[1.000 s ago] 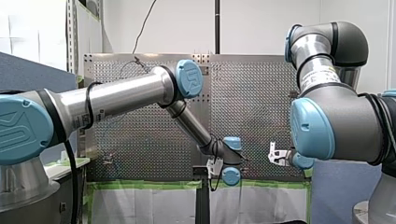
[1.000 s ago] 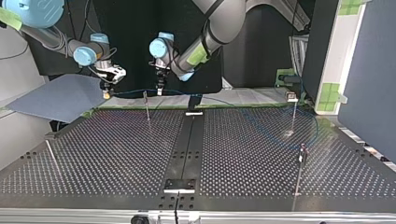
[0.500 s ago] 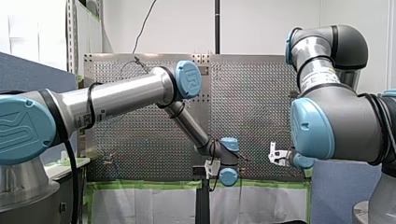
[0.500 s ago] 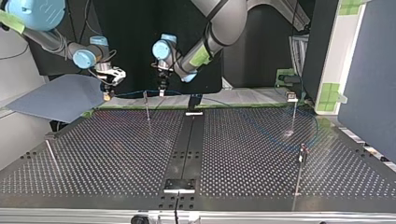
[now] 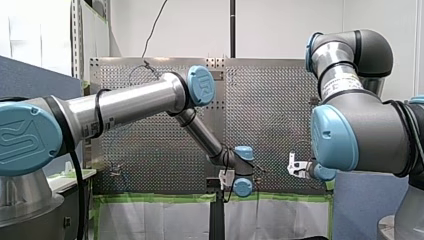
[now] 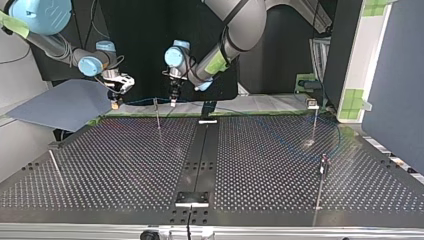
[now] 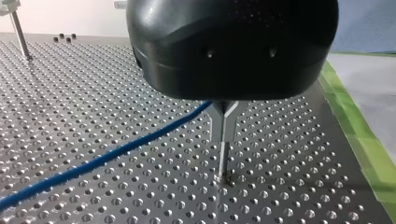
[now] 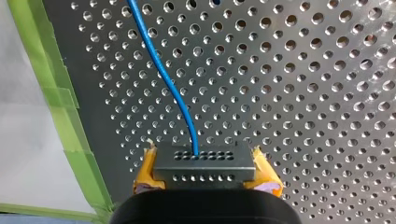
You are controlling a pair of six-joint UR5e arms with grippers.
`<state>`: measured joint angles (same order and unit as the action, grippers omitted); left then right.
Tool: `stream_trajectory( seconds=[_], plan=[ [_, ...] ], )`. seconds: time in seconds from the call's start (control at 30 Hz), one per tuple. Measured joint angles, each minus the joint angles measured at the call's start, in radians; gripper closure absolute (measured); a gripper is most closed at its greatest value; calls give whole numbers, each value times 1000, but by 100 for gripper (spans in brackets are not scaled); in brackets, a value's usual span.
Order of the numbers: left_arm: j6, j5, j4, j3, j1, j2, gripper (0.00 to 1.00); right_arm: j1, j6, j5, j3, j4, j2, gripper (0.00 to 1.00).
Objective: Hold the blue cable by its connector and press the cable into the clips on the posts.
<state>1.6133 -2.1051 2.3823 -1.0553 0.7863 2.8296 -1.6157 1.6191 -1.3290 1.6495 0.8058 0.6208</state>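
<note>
Fingers with yellow pads [image 8: 145, 171] on my right gripper [image 6: 115, 100] are clamped on the grey connector [image 8: 203, 164], one pad at each end. They hold it above the perforated tabletop [image 6: 125, 165] near its far left corner, as the top view shows it. The blue cable [image 8: 163, 70] leaves the connector's middle and runs rightward along the far edge, close to the green tape [image 8: 70, 116]. It passes the first post [image 6: 157, 114] and my left gripper [image 6: 173, 100], which hangs just right of that post. The cable then sags toward the right edge, where a corner post [image 6: 314, 120] and an edge post [image 6: 322, 175] stand apart. In the left wrist view the black housing [image 7: 233, 46] hides the cable where it reaches a forked metal piece [image 7: 224, 123]. Whether my left gripper is clenched or released I cannot tell.
</note>
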Motion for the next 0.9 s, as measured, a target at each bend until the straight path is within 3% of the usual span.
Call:
stream_trajectory(
  seconds=[0.37, 0.67, 0.9],
  plan=[
    [-3, 17, 67, 79, -7, 70, 100, 0, 1, 2, -14, -7, 0, 100],
    [-6, 19, 111, 145, -29, 76, 100, 2, 3, 4, -42, -11, 0, 100],
    [-9, 26, 138, 159, -42, 76, 100, 6, 7, 5, -89, -48, 0, 100]
  ],
)
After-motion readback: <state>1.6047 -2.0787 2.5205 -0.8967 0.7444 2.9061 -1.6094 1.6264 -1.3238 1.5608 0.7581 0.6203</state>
